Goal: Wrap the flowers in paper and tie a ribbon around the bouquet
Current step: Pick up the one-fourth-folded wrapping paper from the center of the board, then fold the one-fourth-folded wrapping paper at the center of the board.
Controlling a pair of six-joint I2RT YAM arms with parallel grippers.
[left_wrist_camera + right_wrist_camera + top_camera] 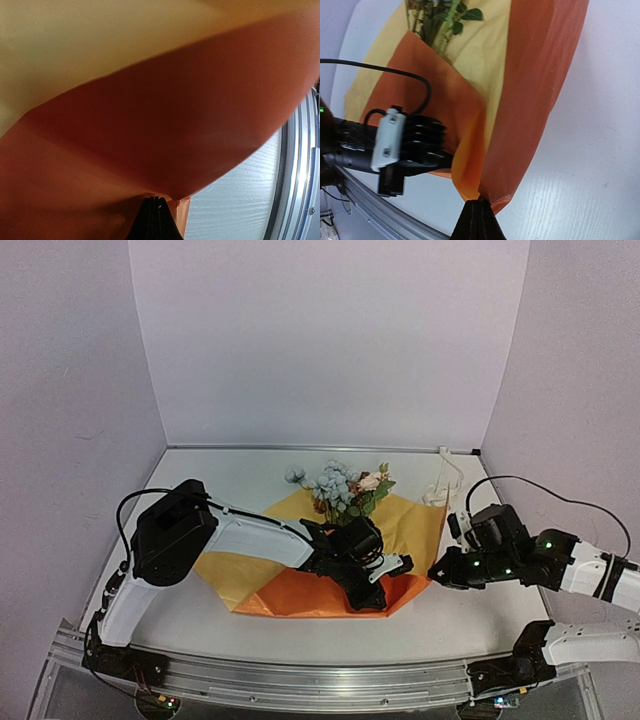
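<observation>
L gripper (156, 204), R gripper (479, 205) both pinch paper (300, 596).

Orange paper (165, 125) in closed tool (156, 200)

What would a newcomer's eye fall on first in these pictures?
The bright orange and yellow paper in the middle of the table strikes first, with the flowers lying on it, blooms on the far side. The left gripper pinches its near folded edge and the right gripper its right corner.
</observation>
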